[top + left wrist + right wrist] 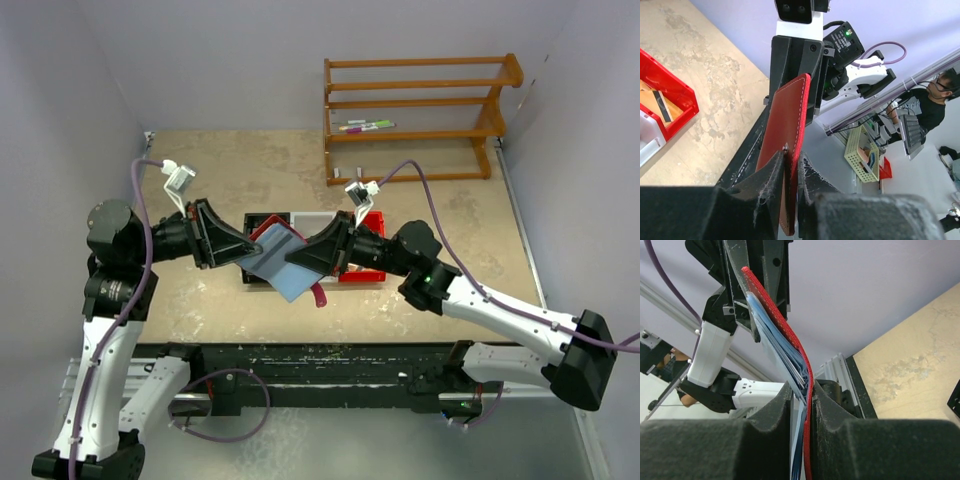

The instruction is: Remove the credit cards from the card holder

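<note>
Both arms reach inward from either side, forearms roughly level, wrists facing each other above the surface (240, 170). The card holder (283, 270) hangs in the air between them, over the black and white bins, blue-grey sleeves facing up and strap dangling. The left gripper (791, 161) is narrow, pinching the maroon cover edge. The right gripper (802, 392) is narrow too, clamped on the cover and sleeves together. Can't tell whether any credit cards sit in the sleeves.
</note>
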Robot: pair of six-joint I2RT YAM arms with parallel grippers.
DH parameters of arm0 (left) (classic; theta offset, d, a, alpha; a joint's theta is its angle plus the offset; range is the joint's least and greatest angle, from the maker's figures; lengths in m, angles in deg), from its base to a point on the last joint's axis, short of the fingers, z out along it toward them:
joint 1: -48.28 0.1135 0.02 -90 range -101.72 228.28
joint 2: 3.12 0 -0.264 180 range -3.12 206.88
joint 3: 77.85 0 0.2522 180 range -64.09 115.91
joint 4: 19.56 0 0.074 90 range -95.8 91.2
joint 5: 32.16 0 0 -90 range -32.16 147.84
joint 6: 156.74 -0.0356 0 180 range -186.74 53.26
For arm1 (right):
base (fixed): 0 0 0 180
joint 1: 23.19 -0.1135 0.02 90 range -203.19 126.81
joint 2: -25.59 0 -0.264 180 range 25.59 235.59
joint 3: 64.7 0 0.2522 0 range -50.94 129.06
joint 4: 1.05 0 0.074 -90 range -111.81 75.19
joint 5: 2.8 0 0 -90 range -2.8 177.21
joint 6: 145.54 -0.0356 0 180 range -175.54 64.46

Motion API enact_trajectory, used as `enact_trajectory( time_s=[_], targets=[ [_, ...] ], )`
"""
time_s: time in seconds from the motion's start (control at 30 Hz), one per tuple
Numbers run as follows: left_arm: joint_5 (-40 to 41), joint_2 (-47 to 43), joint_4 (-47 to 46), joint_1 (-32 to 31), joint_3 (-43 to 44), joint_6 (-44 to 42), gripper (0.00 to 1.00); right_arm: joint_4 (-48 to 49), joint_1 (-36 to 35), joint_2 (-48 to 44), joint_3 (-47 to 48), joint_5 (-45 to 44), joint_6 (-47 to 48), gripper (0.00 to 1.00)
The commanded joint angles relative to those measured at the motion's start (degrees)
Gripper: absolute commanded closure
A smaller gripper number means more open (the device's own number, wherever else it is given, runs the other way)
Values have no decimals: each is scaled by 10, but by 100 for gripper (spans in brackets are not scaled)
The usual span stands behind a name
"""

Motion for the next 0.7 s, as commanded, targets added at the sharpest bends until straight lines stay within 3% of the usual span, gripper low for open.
enact_trajectory(
  time_s=[0.0, 0.07, 0.5, 0.67],
  targets=[
    [-14, 3, -31, -3, -13, 34, 78, 49, -7, -15, -2, -4, -1, 84],
    [-19, 3, -38, -3, -18, 47, 70, 51, -7, -17, -2, -7, -1, 85],
    [-15, 7, -39, -3, -15, 59, 73, 44, -8, -29, -9, -2, 10, 86],
    [-10, 11, -59, -3, -14, 82, 65, 34, -8, -35, -12, -3, 17, 87]
  ],
)
